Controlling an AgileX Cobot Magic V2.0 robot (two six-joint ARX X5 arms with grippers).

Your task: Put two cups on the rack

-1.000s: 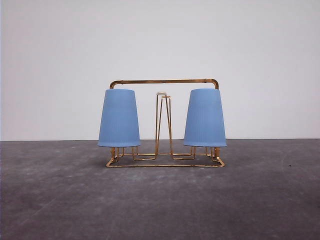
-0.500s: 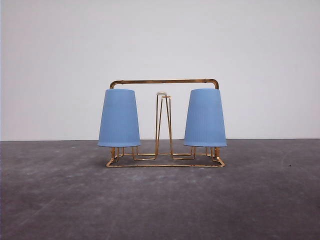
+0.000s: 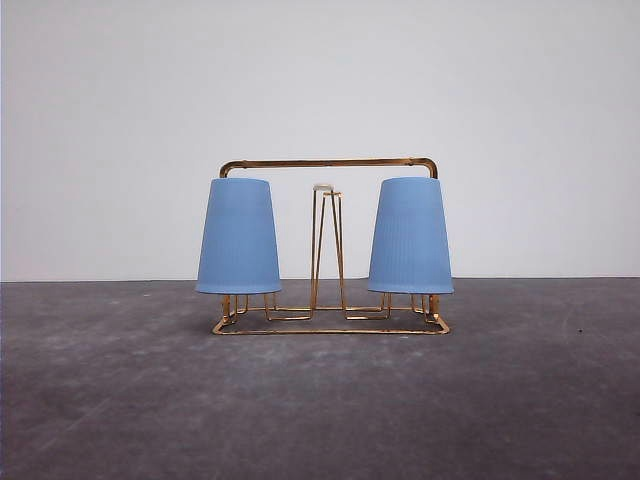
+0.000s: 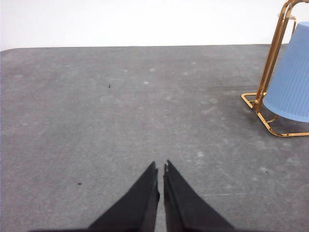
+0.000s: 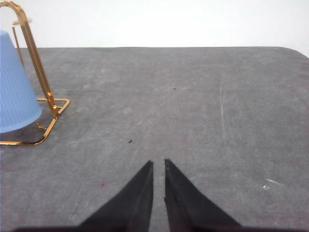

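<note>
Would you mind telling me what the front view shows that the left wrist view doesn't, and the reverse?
Front view: the whole rack, both cups inverted on it, the left cup and the right cup, with a bare prong between them. Left wrist view: the left gripper, fingers nearly together, holding nothing, over the table. Shared: the grey table, the rack's corner and the left cup.

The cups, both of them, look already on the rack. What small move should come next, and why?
Probably none beyond keeping both arms back. The left cup and the right cup sit upside down over prongs of the rack. The left gripper and the right gripper are shut and empty over bare table.
</note>
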